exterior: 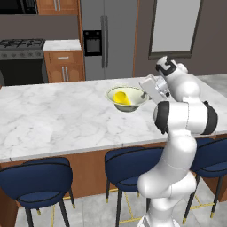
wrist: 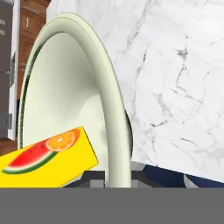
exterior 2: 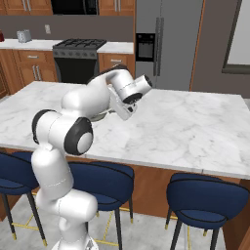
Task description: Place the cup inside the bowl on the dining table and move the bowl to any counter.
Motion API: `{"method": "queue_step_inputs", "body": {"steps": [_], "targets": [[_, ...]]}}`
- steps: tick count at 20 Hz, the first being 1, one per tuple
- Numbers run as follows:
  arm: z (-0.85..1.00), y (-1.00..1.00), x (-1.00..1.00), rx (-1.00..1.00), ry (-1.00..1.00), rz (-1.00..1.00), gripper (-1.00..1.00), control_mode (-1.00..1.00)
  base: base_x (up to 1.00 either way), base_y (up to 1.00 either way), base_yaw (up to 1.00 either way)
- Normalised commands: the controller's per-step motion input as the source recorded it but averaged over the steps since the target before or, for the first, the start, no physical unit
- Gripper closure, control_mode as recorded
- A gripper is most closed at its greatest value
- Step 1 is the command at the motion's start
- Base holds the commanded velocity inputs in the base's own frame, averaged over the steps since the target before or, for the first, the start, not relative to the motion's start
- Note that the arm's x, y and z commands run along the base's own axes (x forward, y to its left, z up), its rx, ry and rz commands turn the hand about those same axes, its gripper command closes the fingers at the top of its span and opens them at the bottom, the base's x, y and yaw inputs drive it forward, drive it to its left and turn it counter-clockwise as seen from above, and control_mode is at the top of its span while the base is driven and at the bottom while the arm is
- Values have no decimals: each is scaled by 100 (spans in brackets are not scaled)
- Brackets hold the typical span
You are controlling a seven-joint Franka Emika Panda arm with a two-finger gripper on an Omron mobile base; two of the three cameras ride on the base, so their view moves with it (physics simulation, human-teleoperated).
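The pale cream-green bowl (exterior: pixel 133 103) is at the far middle of the marble dining table (exterior: pixel 53 119), and the yellow cup (exterior: pixel 122 97) lies on its side inside it. My gripper (exterior: pixel 144 94) reaches in from the right and is shut on the bowl's right rim. In the hand view the bowl (wrist: pixel 65 96) stands edge-on, its thin rim running down between my gripper (wrist: pixel 117 179) fingers, with the cup (wrist: pixel 48 162) and its watermelon and orange print at the lower left. From the right base view my arm hides most of the bowl (exterior 2: pixel 100 116). I cannot tell whether the bowl rests on the table or hangs just above it.
Navy stools (exterior: pixel 37 181) line the table's near edge. Behind the table stand a steel fridge (exterior: pixel 106 35), a black stove (exterior 2: pixel 78 61) and a wall counter (exterior: pixel 62 45) over brown cabinets. Wide bare marble (exterior 2: pixel 185 127) lies to the right of the bowl.
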Motion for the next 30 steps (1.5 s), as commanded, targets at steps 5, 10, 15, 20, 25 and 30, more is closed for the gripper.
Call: {"method": "queue_step_inputs", "body": {"steps": [5,10,15,20,25,30], "targets": [[5,-8,-37,0,0,0,100,-100,0,0,0],[7,-6,-33,0,1,0,100,-100,0,0,0],[1,-1,-16,0,0,0,100,-100,0,0,0],[0,0,0,0,0,0,100,-100,0,0,0],[0,0,0,0,0,0,100,-100,0,0,0],[0,0,0,0,0,0,100,-100,0,0,0]]}}
